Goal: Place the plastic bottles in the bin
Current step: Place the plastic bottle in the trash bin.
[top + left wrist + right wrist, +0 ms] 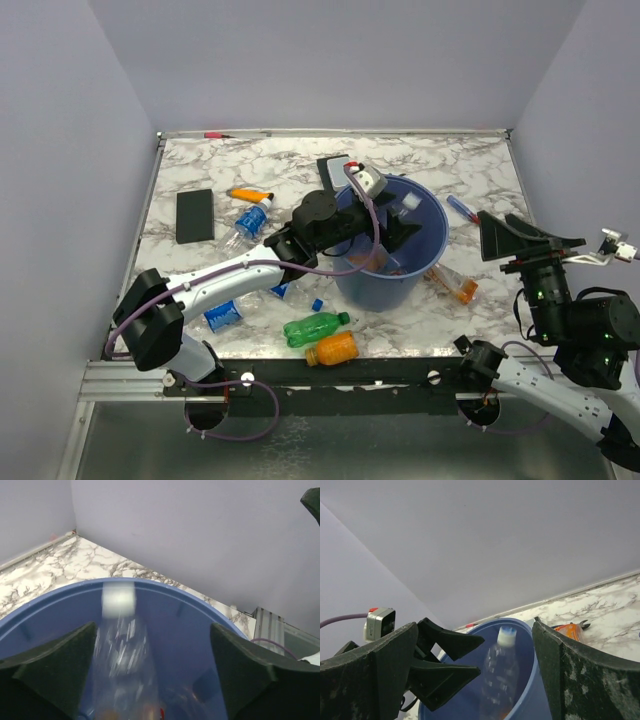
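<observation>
1. L fingers: spread wide, gripping nothing, hanging over mouth of bin.
2. Clear bottle, pale cap up, blurred, is between L fingers w/o touching either, below their tips, inside bin.
3. R fingers: spread wide, empty. Bin & clear bottle are straight ahead of them, well apart.
4. Green bottle & orange bottle lie on desk, outside bin, on arm-base side of L fingers, just beside each other.
</observation>
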